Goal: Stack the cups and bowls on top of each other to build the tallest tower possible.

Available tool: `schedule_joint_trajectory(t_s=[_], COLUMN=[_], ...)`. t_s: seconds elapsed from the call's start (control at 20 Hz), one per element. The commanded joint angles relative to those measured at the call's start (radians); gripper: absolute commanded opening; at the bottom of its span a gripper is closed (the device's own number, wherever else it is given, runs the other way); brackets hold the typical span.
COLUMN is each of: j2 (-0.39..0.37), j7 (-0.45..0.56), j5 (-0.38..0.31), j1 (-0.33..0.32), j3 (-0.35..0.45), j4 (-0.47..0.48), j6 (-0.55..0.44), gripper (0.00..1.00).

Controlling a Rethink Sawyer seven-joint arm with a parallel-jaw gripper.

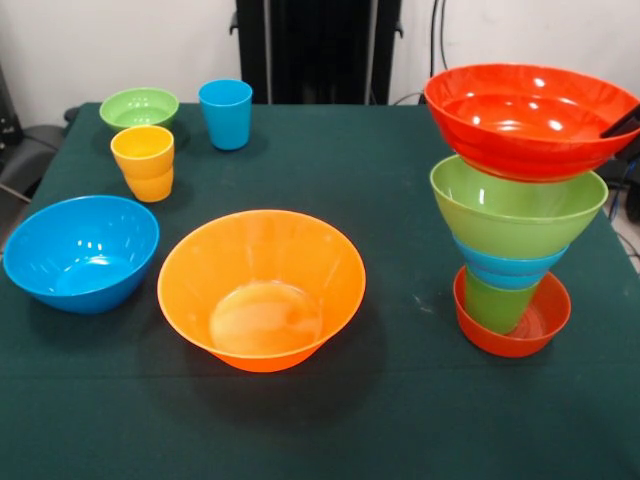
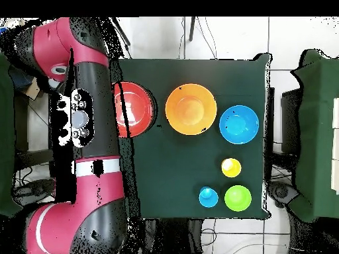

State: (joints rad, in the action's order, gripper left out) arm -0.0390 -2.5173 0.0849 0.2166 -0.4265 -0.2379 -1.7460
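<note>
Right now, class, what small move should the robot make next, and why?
Probably keep hold of the red bowl's rim and centre the bowl over the green one, then lower it: that bowl is still held above the tower, tilted, not yet set on it.

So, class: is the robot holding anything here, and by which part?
Yes, the top red bowl, by its rim: the gripper is closed on it.
</note>
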Motion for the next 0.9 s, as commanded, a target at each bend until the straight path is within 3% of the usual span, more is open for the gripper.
schedule_joint_trajectory(t_s=[0.05, 0.65, 0.9], j2=[-0.056, -0.11, -0.092], j7=[0.183, 0.176, 0.159], j5=[-0.024, -0.031, -0.026], j1=[-0.036, -0.008, -0.009], j3=[0.066, 0.074, 0.073], j4=[-0.114, -0.225, -0.191], j6=[0.091, 0.147, 0.127], gripper=[0.0, 0.0, 0.0])
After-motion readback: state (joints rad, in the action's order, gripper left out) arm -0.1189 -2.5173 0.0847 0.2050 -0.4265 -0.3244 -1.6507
